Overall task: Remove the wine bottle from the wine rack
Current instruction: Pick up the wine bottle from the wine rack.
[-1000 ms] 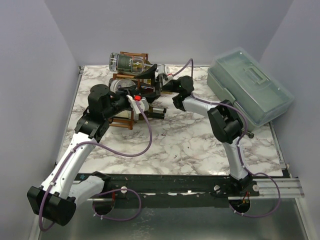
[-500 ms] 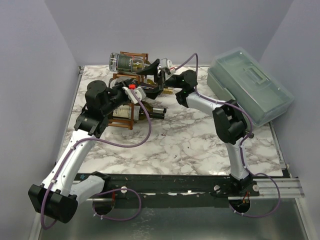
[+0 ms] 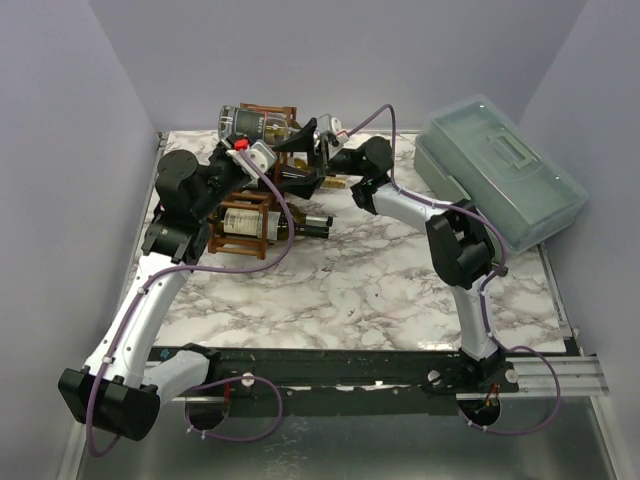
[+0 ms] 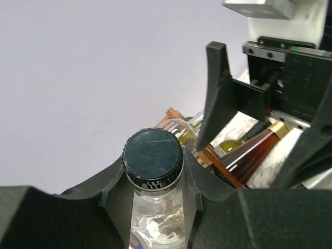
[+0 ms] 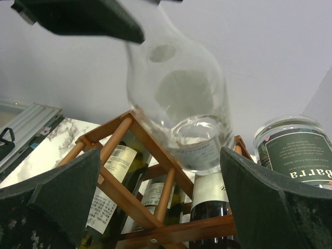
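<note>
My left gripper (image 4: 153, 179) is shut on the neck of the wine bottle (image 4: 153, 157), a clear glass one with a black screw cap. In the right wrist view its clear body (image 5: 179, 98) hangs tilted just above the top bars of the reddish-brown wine rack (image 5: 111, 139). My right gripper (image 5: 160, 155) is open, facing the rack from below the bottle's base, a finger on either side and touching nothing. From above, the left gripper (image 3: 253, 139) and right gripper (image 3: 306, 140) meet beside the rack (image 3: 262, 232); the clear bottle hardly shows there.
Several other bottles lie in the rack's cells, one with a white label (image 5: 115, 167) and one with a silver label (image 5: 213, 193). A squat dark-labelled bottle (image 3: 250, 124) lies on the rack's top. A translucent lidded box (image 3: 495, 180) stands at the back right.
My left arm has risen and swung back toward the rack's top, carrying the clear bottle up with it. The right gripper rose slightly at first, then stayed open.
</note>
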Controlling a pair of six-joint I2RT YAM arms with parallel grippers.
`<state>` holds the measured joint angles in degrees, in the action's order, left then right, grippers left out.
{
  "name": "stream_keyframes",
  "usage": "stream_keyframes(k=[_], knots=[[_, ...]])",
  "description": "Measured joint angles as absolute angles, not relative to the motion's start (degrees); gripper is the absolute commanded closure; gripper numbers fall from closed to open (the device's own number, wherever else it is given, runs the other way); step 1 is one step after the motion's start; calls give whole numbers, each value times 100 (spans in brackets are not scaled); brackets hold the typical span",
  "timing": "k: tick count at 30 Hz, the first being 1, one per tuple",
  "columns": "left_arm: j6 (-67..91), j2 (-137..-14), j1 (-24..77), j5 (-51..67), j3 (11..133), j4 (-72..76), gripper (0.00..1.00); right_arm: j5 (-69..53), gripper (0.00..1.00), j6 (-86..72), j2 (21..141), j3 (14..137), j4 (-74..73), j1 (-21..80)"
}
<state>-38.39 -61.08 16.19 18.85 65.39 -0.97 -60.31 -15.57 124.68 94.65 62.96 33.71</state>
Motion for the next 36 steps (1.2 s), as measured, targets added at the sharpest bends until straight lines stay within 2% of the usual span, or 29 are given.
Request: stream_keyframes(k=[10, 22, 25, 31, 36], knots=[[-3398, -6123, 1581, 1623, 6707, 167, 100, -6160, 2, -1719, 12269, 9498, 5924, 3271], [-2451, -6095, 1581, 1361, 7225, -237, 100, -6436, 2, -1732, 11373, 9496, 4901, 3004], [-2187, -6053, 1581, 1328, 7432, -329, 100, -6438, 1, -1374, 11102, 9496, 4093, 2956], [-1632, -6031, 1581, 1406, 8051, -711, 100, -6187, 0, 185, 10473, 9491, 1531, 2912], [-1216, -5988, 1581, 1785, 8294, -904, 100, -5964, 0, 1076, 9590, 9037, 64, 2864]])
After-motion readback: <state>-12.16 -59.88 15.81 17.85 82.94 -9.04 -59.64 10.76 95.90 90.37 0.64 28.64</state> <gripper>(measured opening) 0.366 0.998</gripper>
